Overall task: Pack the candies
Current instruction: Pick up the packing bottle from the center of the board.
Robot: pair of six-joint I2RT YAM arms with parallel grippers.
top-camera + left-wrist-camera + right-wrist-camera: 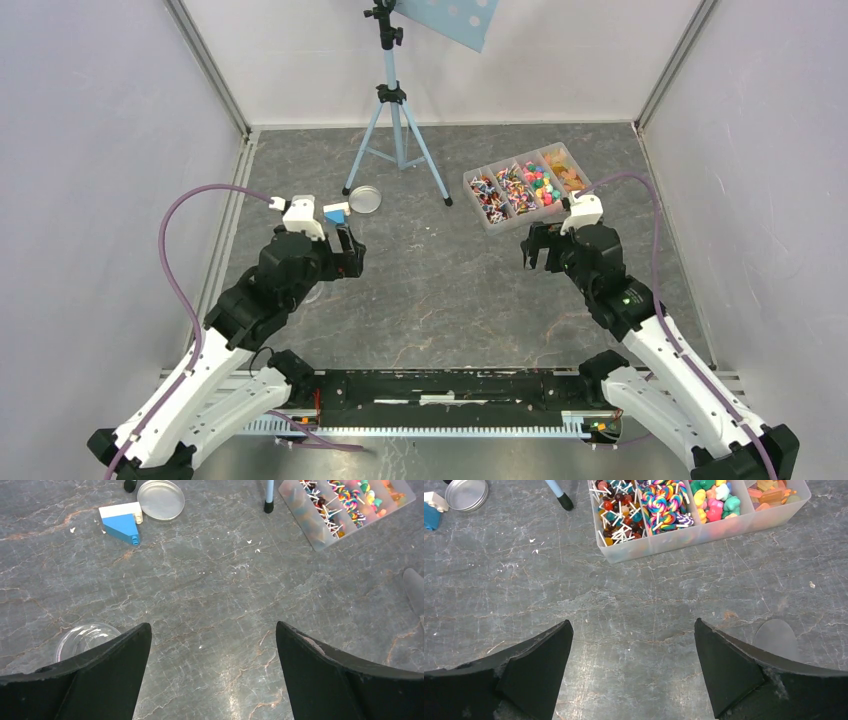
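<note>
The candies (524, 186) fill a clear tray (478, 212) split into several compartments at the back right: small lollipops (616, 509), swirled lollipops (665, 500), pink, green and yellow sweets (718, 500), and orange ones (771, 492). The tray's candies (345, 500) also show in the left wrist view, top right. My right gripper (542, 250) hovers open just in front of the tray, nothing between its fingers (729, 670). Over the table's left half my left gripper (345, 252) stands open and empty.
A round metal lid (362, 199) and a blue-and-white block (336, 212) lie at the back left. A clear glass dish (82, 639) sits by the left gripper's left finger. A light-blue tripod (393, 120) stands at the back centre, with one foot (565, 501) near the tray.
</note>
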